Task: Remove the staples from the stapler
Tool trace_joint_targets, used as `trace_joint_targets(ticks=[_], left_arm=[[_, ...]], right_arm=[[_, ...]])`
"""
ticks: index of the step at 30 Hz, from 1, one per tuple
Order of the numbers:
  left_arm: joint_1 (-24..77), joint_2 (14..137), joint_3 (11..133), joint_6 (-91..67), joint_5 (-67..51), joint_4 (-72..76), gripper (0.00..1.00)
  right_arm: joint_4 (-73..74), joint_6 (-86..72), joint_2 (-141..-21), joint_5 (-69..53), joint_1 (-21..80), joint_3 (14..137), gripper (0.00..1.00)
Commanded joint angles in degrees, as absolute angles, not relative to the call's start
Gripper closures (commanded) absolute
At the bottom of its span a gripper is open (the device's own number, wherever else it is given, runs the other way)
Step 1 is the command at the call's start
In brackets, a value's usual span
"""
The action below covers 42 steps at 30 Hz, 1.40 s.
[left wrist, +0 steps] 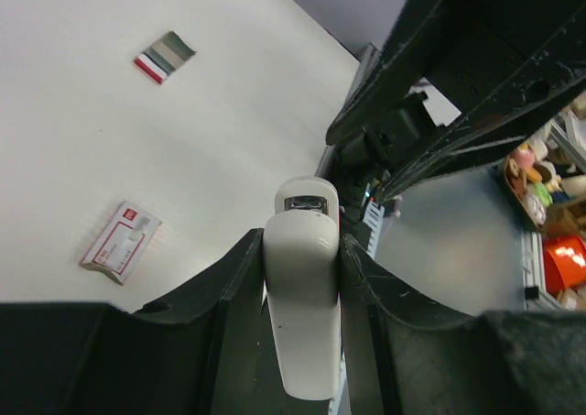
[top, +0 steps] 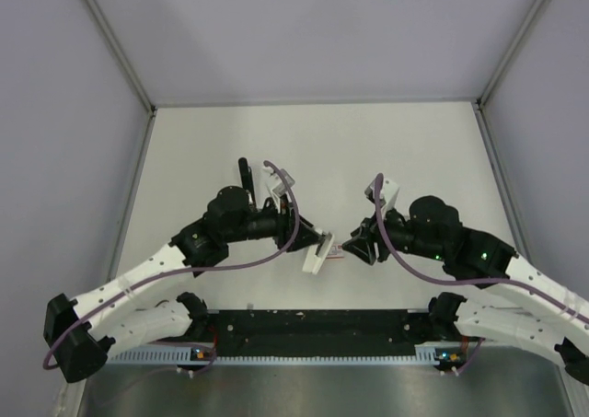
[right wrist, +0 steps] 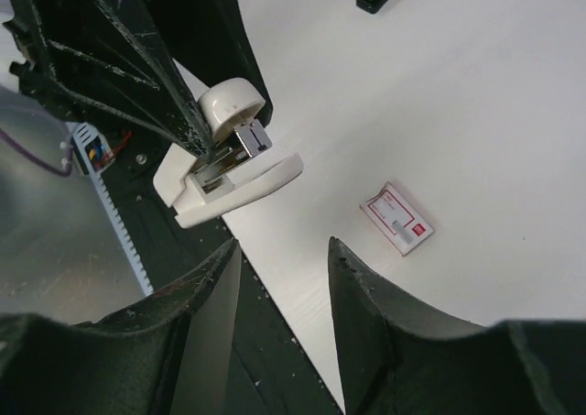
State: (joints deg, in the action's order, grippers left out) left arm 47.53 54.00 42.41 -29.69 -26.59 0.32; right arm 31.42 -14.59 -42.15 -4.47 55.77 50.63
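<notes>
The white table [top: 313,141] is the biggest thing I see, walled by grey panels at the left, right and far side. Its far half is bare, which gives me open room there. Both arms reach in from the near edge and meet over the near-middle, just beyond the black strip [top: 313,330] between their bases. It is tight there, and the two wrists are almost nose to nose.

The left gripper [left wrist: 302,241] is pressed together on the white stapler [right wrist: 233,181], one finger on each flank of its top cover, holding it clear of the table. The right gripper [right wrist: 281,245] is spread with nothing between its fingers, and its tips are just short of the stapler's front.

From above, the stapler's long axis runs diagonally, with its rear towards the near left and its nose towards the far right, at the right gripper. In the right wrist view it hangs open at the hinge. The cover is up in the fingers and the base droops below. A silvery metal rail [right wrist: 249,140] pokes out between them at the nose. I cannot tell whether that metal is the staples or only the magazine, and I see no loose strip.

A black stapler [top: 245,173] sits on the table behind the left wrist, well apart from the rest. A small red-and-white box [right wrist: 396,218] lies flat on the table below the grippers. Farther off lies a small piece [left wrist: 165,56] banded grey, red and white, and I cannot tell what it is.
</notes>
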Motion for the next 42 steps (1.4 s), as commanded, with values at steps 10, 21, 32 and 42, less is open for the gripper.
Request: trace_joint_targets(ticks=[10, 21, 32, 42], left_arm=[[49.65, 56.86, 46.32, -23.47, -45.00, -3.34, 1.00], [53.35, 59.15, 46.58, -23.12, -45.18, -0.70, 1.00], [54.05, 57.66, 47.20, -20.92, -45.44, -0.53, 1.00], [55.72, 55.90, 46.76, -20.39, -46.23, 1.41, 1.00]], right_arm=[[32.26, -8.53, -42.71, -26.36, 56.34, 55.37, 0.52], [30.41, -7.30, -47.46, -28.04, 56.25, 55.20, 0.51], [28.92, -7.82, -46.76, -31.11, 56.34, 52.12, 0.50], [26.81, -8.88, -46.76, -34.36, 56.34, 50.01, 0.50]])
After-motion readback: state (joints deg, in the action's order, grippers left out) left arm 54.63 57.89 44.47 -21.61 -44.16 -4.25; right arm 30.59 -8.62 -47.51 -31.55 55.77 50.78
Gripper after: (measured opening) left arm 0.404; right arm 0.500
